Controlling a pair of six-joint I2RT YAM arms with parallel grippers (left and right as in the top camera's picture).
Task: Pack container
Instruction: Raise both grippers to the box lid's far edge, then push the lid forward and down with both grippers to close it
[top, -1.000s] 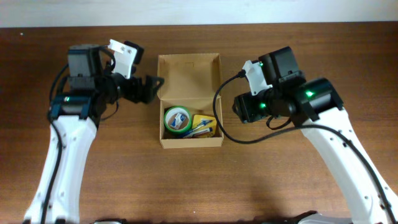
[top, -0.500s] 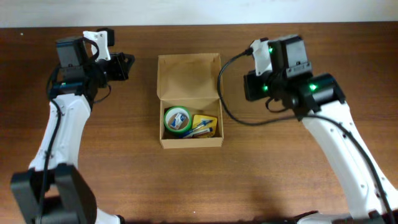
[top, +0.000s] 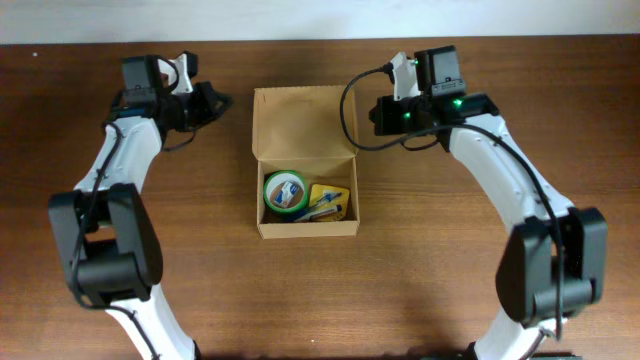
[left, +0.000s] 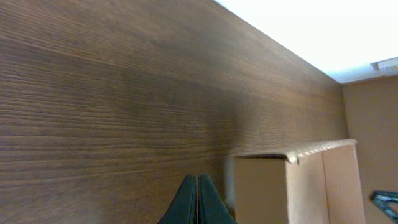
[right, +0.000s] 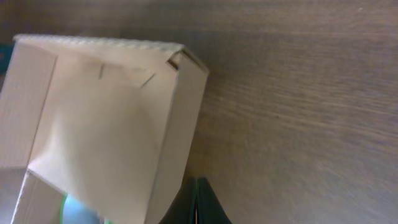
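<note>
The left gripper (top: 220, 103) is clenched: in the left wrist view its two dark fingers (left: 189, 202) press flat together with nothing between them, and their shared tip (left: 197, 183) points across the bare dark brown wooden tabletop (left: 124, 106). From overhead it sits in the upper left of the frame, just beside the left edge of the container's raised lid but apart from it.

The right gripper (top: 379, 115) is clenched too, its fingers (right: 205, 205) meeting in a single thin wedge (right: 198, 186) at the bottom of the right wrist view, grasping nothing. Overhead, it hangs in the upper right part of the frame, close to the right edge of the lid; whether it touches the cardboard cannot be told.

Between the two grippers, at the centre of the tabletop (top: 450, 280), stands the container (top: 305, 125), a plain tan corrugated cardboard box, rectangular, with its hinged flap lid folded back toward the top of the frame. The left wrist view catches one corner of it (left: 292, 186) at lower right; the right wrist view shows the lid's smooth inner face (right: 106, 124) filling the left half.

Inside the lower compartment lie a green roll of tape (top: 285, 192) at left, a small yellow box (top: 328, 192) at right touching the roll, and some blue pen-like pieces (top: 326, 209) along the lower edge of the yellow box.
</note>
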